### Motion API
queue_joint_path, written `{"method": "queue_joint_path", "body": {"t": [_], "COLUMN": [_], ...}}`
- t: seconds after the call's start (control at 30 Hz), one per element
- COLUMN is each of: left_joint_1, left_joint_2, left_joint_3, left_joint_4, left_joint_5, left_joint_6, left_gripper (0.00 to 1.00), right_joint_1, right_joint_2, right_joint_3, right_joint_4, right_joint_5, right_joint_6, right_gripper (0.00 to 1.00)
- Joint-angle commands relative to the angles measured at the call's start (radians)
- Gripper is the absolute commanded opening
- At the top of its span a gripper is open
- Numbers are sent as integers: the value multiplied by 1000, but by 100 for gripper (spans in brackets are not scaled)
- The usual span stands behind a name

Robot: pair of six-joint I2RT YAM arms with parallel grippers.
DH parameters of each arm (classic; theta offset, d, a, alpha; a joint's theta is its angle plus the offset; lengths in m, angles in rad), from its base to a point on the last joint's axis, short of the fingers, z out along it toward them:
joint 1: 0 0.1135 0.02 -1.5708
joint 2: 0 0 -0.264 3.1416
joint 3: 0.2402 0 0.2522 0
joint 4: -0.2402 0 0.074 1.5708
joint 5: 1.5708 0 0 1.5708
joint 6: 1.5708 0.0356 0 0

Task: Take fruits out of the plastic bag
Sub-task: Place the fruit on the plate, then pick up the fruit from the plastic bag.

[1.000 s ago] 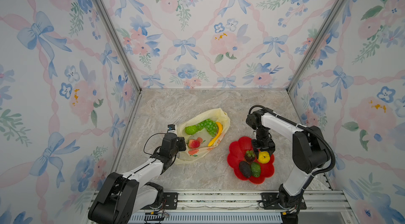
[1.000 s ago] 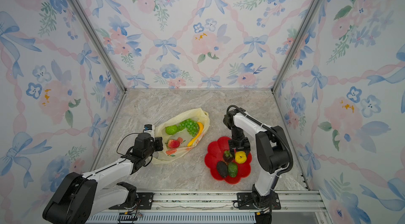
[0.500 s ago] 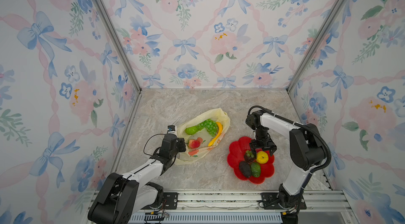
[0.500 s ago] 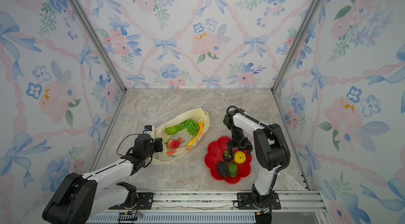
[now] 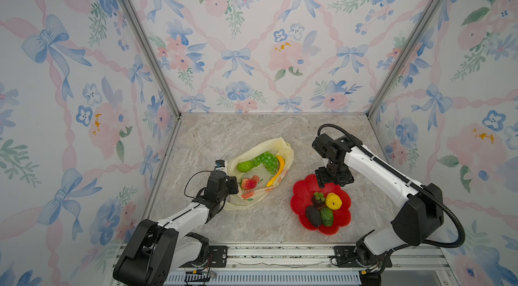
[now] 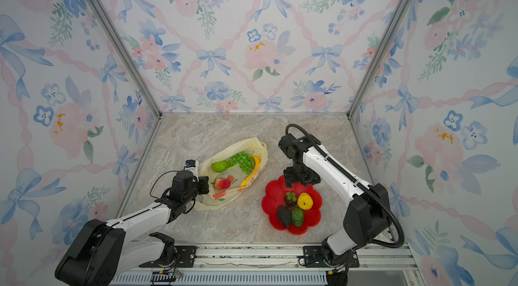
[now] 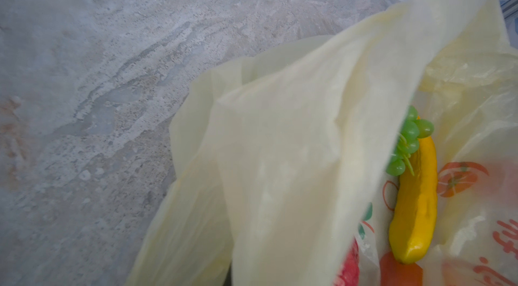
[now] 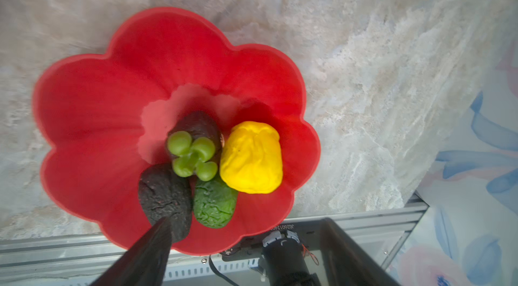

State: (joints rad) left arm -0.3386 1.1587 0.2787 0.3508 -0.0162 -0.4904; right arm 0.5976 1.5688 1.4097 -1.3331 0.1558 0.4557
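Observation:
The pale yellow plastic bag (image 5: 269,144) (image 6: 244,144) lies open on the marble floor. Inside it lie a green grape bunch (image 5: 267,160), a banana (image 5: 277,171), a strawberry (image 5: 248,183) and a bumpy green fruit (image 5: 244,166). My left gripper (image 5: 232,183) is shut on the bag's left edge. In the left wrist view the bag film (image 7: 280,158) hides its fingers, beside the banana (image 7: 414,203). My right gripper (image 5: 333,179) (image 8: 246,223) hangs open and empty over the far rim of the red plate (image 5: 304,200). The plate holds a lemon (image 5: 333,201), an avocado (image 5: 313,216) and a green fruit (image 5: 326,216).
A dark fruit with a green top (image 5: 319,199) also sits on the plate. Flowered walls close in three sides. A metal rail (image 5: 280,251) with both arm bases runs along the front edge. Bare marble floor (image 5: 252,225) lies between bag, plate and rail.
My right gripper's jaws have spread wider above the plate, and the lemon lies free below them. The left arm and the bag have stayed put.

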Motion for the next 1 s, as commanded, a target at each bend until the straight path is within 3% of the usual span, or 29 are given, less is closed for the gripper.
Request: {"method": "queue_joint_path", "body": {"t": [0.0,0.23,0.47,0.97], "left_joint_1": [2,-1,-3,-4], "left_joint_2": [-30,-54,-57,-83], "left_joint_3": [0,-5,-10,-25], "left_joint_4": [15,17,17,16], "left_joint_5": [18,25,40,7], "left_joint_6": [-5,-14,-30,-28], "left_gripper": [3,3,3,3], "right_joint_1": [133,276,339,350], "right_joint_2": [45,255,354,598], "right_joint_3": [116,242,209,380], "right_joint_4": [163,423,700,864], "right_joint_5": [-5,-9,-39,-87], "right_joint_6": [82,144,156,110], "right_gripper": [83,77,77,79]}}
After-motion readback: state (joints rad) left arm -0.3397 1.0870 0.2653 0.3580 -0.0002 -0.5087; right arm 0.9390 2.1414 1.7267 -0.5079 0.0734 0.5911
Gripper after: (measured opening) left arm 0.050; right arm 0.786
